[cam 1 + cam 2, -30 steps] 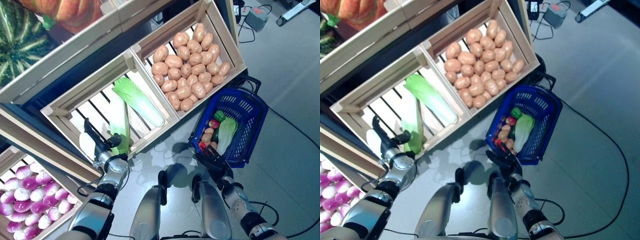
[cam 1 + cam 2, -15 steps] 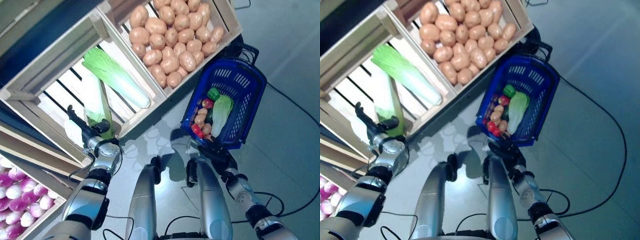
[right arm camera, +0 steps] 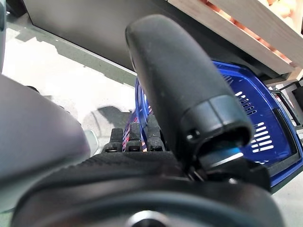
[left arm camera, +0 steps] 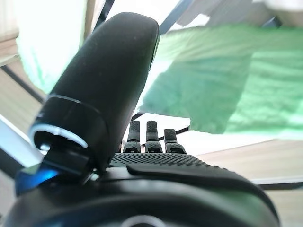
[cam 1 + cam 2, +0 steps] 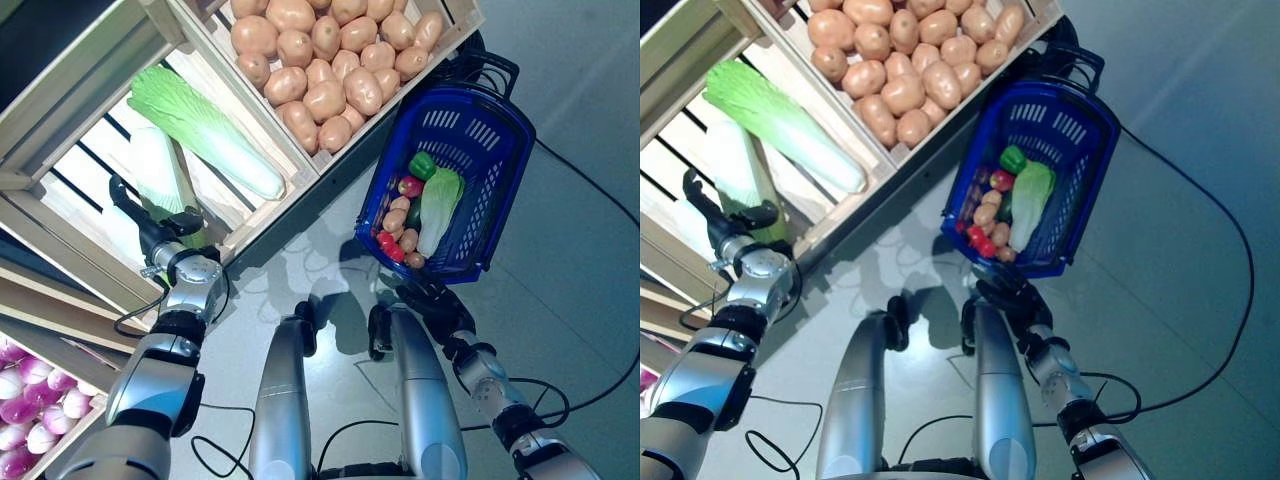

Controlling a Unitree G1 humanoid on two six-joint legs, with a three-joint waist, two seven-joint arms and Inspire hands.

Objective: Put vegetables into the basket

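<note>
The blue basket (image 5: 470,170) sits on the floor at the upper right, open on top, so a hand can go in from above. Its far half is bare; vegetables (image 5: 415,215) fill the near half. The bare floor (image 5: 300,270) between the basket and the wooden crate (image 5: 235,235) gives room to pass. At the left, the crate's front wall stands in the way. Three cabbages (image 5: 205,130) take up much of that crate. Potatoes (image 5: 330,60) pile up in the next one.

A blue basket (image 5: 478,170) stands on the grey floor (image 5: 580,300) beside slatted wooden crates (image 5: 90,190)
</note>
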